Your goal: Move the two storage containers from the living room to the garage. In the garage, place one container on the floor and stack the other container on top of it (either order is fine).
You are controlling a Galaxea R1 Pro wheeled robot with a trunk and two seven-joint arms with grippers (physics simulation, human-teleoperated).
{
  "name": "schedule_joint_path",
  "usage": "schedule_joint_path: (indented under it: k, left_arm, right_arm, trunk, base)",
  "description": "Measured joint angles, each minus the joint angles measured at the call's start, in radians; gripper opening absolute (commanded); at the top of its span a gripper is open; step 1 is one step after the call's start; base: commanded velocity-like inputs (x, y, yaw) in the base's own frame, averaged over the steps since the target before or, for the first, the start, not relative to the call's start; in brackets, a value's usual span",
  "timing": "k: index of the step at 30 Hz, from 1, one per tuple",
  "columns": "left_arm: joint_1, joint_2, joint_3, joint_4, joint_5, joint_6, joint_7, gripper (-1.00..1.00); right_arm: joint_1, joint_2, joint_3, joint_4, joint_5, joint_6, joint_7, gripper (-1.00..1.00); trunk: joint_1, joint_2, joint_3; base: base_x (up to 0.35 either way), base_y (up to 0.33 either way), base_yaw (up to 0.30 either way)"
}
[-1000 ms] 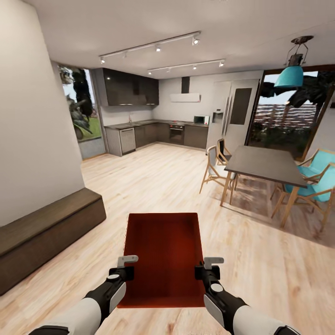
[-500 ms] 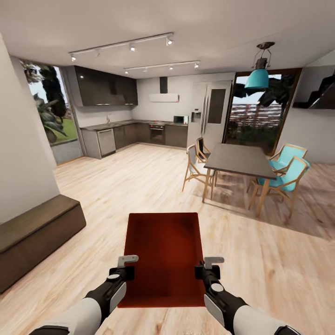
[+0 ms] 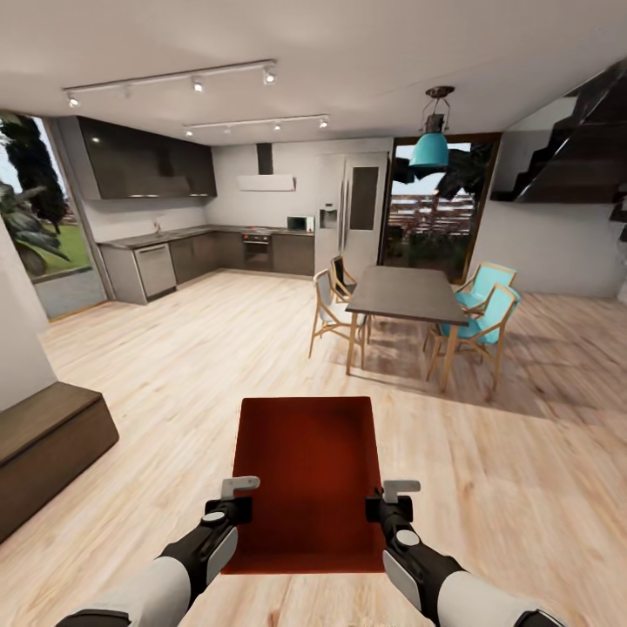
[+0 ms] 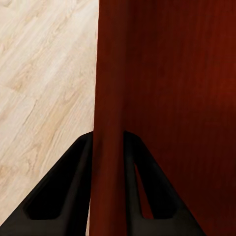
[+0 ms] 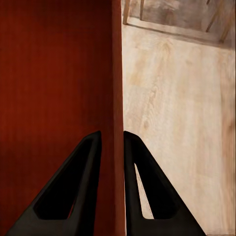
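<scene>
Storage container [image 3: 309, 479] rode level before my chest, above the plank floor [image 3: 218, 348] | left gripper [image 3: 237, 498] and right gripper [image 3: 392, 503] each pinched a side wall | advice: keep both pinches even, steer past dining table [image 3: 405, 294].

Both claws [image 3: 233, 498] [image 3: 388, 503] clamped, arms forward

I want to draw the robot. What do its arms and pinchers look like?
Both arms are white with glossy black wrists. The left gripper and right gripper have pale grey bracket-shaped tips. Up close, the fingers are black, hollow wedges that narrow toward the tips.
</scene>
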Motion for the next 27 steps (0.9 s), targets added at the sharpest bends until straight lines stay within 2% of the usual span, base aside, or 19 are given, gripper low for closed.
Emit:
schedule_joint_path:
  k: [27]
  left_arm:
    - [0.000, -0.001, 0.001, 0.000, -0.001, 0.000, 0.002, -1.00]
  right_arm:
    - [0.000, 0.000, 0.000, 0.000, -0.003, 0.000, 0.000, -1.00]
  trunk:
    - [0.000, 0.000, 0.000]
  base:
    - [0.000, 0.000, -0.285]
